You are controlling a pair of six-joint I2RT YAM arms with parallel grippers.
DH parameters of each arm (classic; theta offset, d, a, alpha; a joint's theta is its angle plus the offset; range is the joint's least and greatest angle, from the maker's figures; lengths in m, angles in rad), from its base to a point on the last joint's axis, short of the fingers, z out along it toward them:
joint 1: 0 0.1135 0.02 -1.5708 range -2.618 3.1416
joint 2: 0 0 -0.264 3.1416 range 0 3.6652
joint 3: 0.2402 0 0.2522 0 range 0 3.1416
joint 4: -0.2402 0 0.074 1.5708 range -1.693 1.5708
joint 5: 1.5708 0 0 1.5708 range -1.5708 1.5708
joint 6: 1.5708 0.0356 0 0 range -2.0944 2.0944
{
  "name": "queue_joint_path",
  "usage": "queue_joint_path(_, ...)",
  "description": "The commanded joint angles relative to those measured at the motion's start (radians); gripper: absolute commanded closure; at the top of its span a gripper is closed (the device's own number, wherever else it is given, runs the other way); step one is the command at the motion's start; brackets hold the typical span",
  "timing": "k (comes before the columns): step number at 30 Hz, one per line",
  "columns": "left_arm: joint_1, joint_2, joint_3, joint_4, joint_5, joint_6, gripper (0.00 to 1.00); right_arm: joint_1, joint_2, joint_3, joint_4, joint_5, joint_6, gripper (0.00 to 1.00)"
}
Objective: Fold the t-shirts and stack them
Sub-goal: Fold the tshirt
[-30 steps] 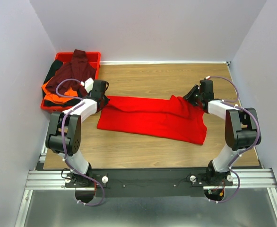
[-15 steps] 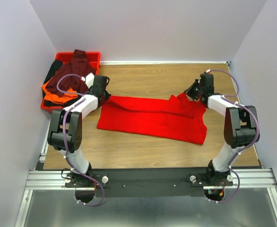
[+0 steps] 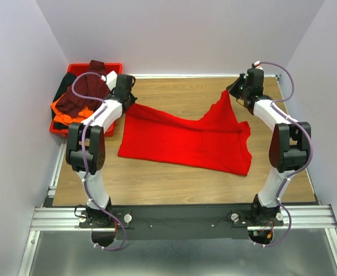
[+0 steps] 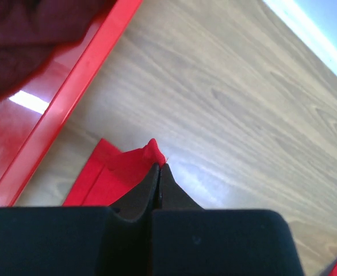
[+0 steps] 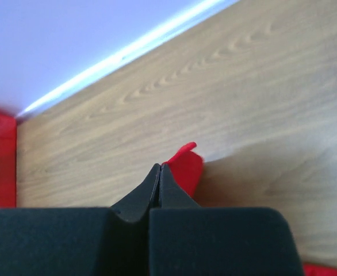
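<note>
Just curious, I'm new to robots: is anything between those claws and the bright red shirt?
Nothing visible. The left gripper and right gripper are each shut on the far edge of the bright red shirt.

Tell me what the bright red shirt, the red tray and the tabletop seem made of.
The bright red cloth t-shirt: soft, matte fabric, likely cotton; it drapes and creases. The red rectangular tray: rigid glossy plastic, judging by its bright reflection. The brown tabletop: wood-grain, probably laminate, with a slight sheen.
</note>
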Motion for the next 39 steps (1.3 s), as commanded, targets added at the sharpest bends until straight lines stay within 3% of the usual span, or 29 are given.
queue_joint_path(1,0.02,0.046,0.089,-0.049,-0.04,0.035,1.0,-0.022,0.042,0.088,-0.006,0.018,-0.031,1.0)
queue_joint_path(13,0.056,0.175,0.252,-0.065,0.015,0.081,1.0,-0.028,0.163,0.32,-0.003,-0.03,-0.089,1.0)
queue_joint_path(20,0.062,0.218,0.301,-0.073,0.04,0.099,1.0,-0.028,0.168,0.323,-0.004,-0.033,-0.097,1.0)
queue_joint_path(28,0.063,0.215,0.287,-0.079,0.038,0.113,1.0,-0.028,0.069,0.173,0.005,-0.01,-0.091,1.0)
queue_joint_path(39,0.063,0.126,0.136,-0.056,0.034,0.096,1.0,-0.03,-0.203,-0.134,0.035,0.041,-0.05,1.0)
